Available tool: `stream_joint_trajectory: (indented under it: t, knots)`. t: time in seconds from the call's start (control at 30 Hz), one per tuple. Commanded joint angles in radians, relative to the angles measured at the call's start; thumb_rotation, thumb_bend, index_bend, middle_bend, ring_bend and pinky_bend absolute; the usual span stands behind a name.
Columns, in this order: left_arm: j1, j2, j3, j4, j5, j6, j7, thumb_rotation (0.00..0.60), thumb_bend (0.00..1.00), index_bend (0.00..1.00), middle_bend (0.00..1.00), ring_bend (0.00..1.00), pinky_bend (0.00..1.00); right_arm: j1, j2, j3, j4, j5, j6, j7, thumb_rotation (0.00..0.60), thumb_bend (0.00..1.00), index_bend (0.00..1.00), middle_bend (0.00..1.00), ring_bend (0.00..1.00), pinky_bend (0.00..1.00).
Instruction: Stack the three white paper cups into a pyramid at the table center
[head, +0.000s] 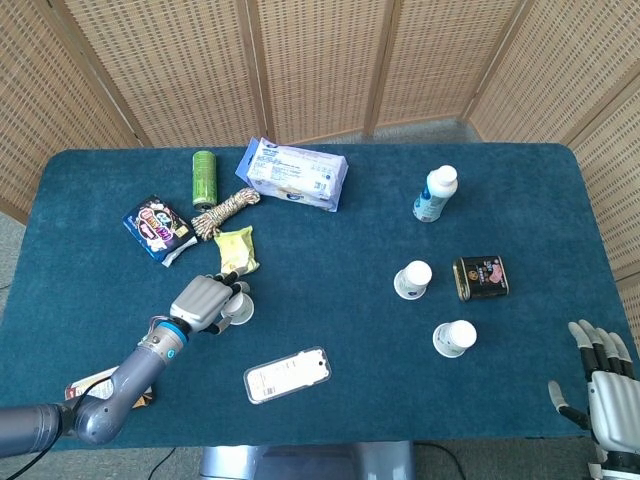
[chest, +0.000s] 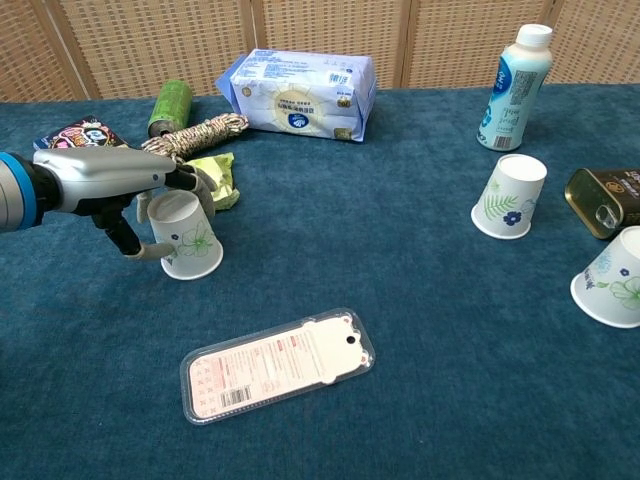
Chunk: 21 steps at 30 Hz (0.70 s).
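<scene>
Table edge (head: 560, 425): right hand (head: 612, 398) partly cropped.

Left hand (head: 204, 301) wrapped around upside-down paper cup (head: 239, 310), right hand (head: 603, 385) open at table edge (head: 420, 436)
</scene>
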Motion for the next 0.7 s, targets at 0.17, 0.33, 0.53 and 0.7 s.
stream_joint_trajectory:
  t: [0.17,0.33,0.53,0.7]
  knots:
    - [-0.007,-0.013,-0.001,0.019,0.030,0.019,-0.027,0.600,0.43,0.35,0.19,0.31,0.49,0.004,-0.005,0.002,-0.003,0.004,-0.010,-0.010,0.600,0.40,0.00,0.00,0.00,0.00]
    - [-0.007,-0.011,-0.006,0.021,0.042,0.034,-0.053,0.600,0.43,0.36,0.19,0.31,0.50,0.006,-0.004,0.004,-0.003,0.010,-0.015,-0.013,0.600,0.39,0.00,0.00,0.00,0.00]
    - [-0.035,0.005,-0.031,-0.007,0.056,0.021,-0.071,0.600,0.43,0.34,0.17,0.29,0.50,0.008,-0.006,0.005,-0.002,0.011,-0.021,-0.008,0.600,0.40,0.00,0.00,0.00,0.00]
    - [-0.093,-0.008,-0.064,-0.024,0.033,-0.008,-0.043,0.600,0.43,0.33,0.17,0.29,0.49,0.007,0.001,0.001,-0.010,-0.003,-0.015,-0.008,0.600,0.39,0.00,0.00,0.00,0.00]
